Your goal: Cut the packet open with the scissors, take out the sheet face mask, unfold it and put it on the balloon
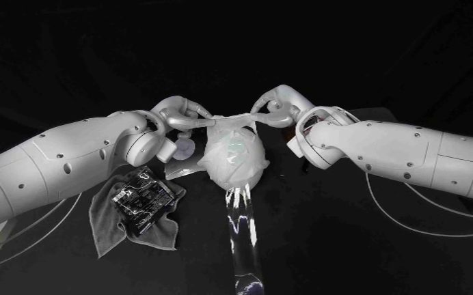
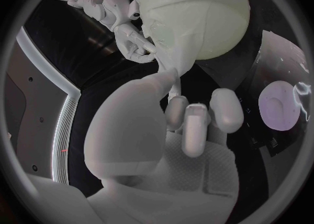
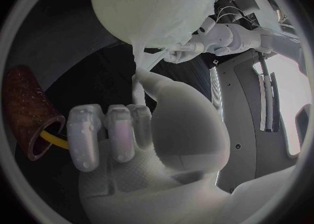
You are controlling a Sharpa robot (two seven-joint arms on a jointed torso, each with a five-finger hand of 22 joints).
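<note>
My left hand [image 1: 182,116] and my right hand [image 1: 276,106] each pinch the sheet mask [image 1: 234,153], draped over the balloon [image 2: 222,25].

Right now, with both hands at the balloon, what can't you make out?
- Left wrist view: part of the balloon is cut off by the circle's rim.
- Head view: the balloon's far side, hidden behind the sheet face mask that the left hand and right hand pinch.
- Head view: the packet on the grey cloth is too small and glinting to show its cut edge.
</note>
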